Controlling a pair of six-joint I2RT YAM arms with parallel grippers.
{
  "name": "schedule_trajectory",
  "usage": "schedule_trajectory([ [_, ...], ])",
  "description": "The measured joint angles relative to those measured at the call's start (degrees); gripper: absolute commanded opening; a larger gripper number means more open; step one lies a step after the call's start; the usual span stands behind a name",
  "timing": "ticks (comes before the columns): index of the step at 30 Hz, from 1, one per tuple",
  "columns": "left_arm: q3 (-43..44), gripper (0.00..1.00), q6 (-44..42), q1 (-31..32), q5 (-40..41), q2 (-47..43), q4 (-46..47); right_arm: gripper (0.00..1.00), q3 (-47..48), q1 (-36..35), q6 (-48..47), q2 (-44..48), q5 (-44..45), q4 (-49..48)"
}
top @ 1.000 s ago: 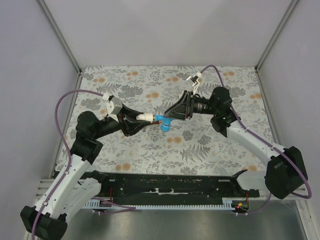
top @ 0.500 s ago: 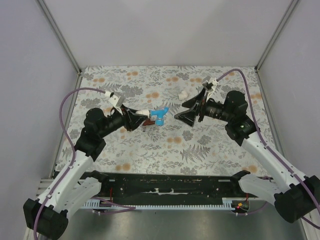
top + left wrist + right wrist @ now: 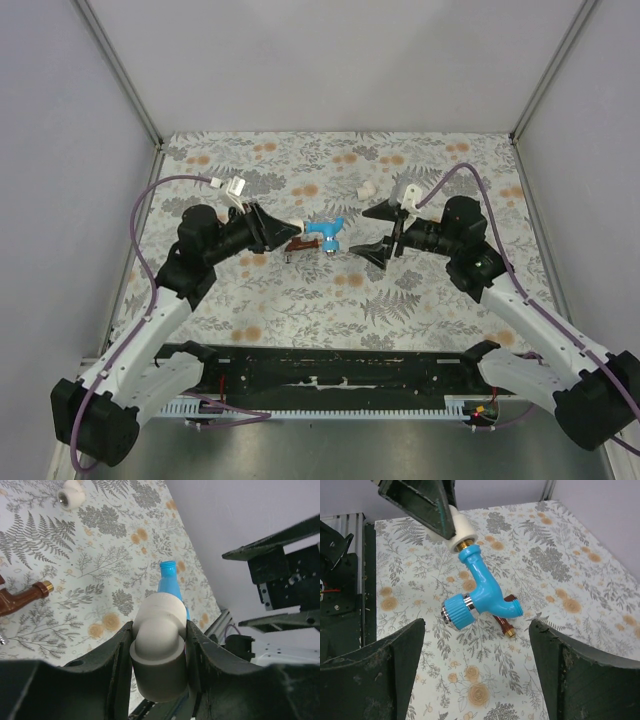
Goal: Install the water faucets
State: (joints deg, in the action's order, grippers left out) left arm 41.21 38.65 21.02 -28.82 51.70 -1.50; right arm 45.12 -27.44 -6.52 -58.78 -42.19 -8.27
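Observation:
The bright blue faucet (image 3: pixel 326 236) is joined by its brass thread to a white elbow fitting (image 3: pixel 292 226) and hangs above the table. My left gripper (image 3: pixel 284 228) is shut on that fitting, which fills the left wrist view (image 3: pixel 159 647) with the blue faucet (image 3: pixel 169 582) behind it. The dark red-brown faucet (image 3: pixel 298 246) lies on the table just below; it also shows in the left wrist view (image 3: pixel 20 597). My right gripper (image 3: pixel 379 229) is open and empty, a short way right of the blue faucet (image 3: pixel 481 594). In the right wrist view the red-brown faucet (image 3: pixel 506 625) lies behind the blue one.
A second white fitting (image 3: pixel 366 189) lies on the floral table (image 3: pixel 300 300) behind the right gripper, also in the left wrist view (image 3: pixel 70 492). A black rail (image 3: pixel 340 372) runs along the near edge. Grey walls enclose the table.
My right gripper has let go of the blue faucet, opened wide and drawn back to the right. My left gripper keeps the fitting with the faucet and has shifted slightly.

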Motion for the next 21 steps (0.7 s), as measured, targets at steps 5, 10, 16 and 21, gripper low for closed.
schedule_trajectory([
  [5,0.79,0.02,7.45,-0.02,0.33,-0.33,-1.9,0.92,-0.48,-3.74,-5.97,1.77,0.04,-0.52],
  [10,2.69,0.02,11.69,-0.04,0.46,-0.72,-5.7,0.92,-0.48,-7.65,-11.45,2.14,0.72,-0.92],
  [16,3.13,0.02,16.46,-0.04,0.42,-2.56,-6.34,0.92,-0.5,-11.96,-18.23,1.6,4.35,0.37],
  [21,3.28,0.02,18.91,-0.04,0.15,-2.75,-6.58,0.93,-0.74,-12.57,-22.1,1.38,6.82,0.15],
])
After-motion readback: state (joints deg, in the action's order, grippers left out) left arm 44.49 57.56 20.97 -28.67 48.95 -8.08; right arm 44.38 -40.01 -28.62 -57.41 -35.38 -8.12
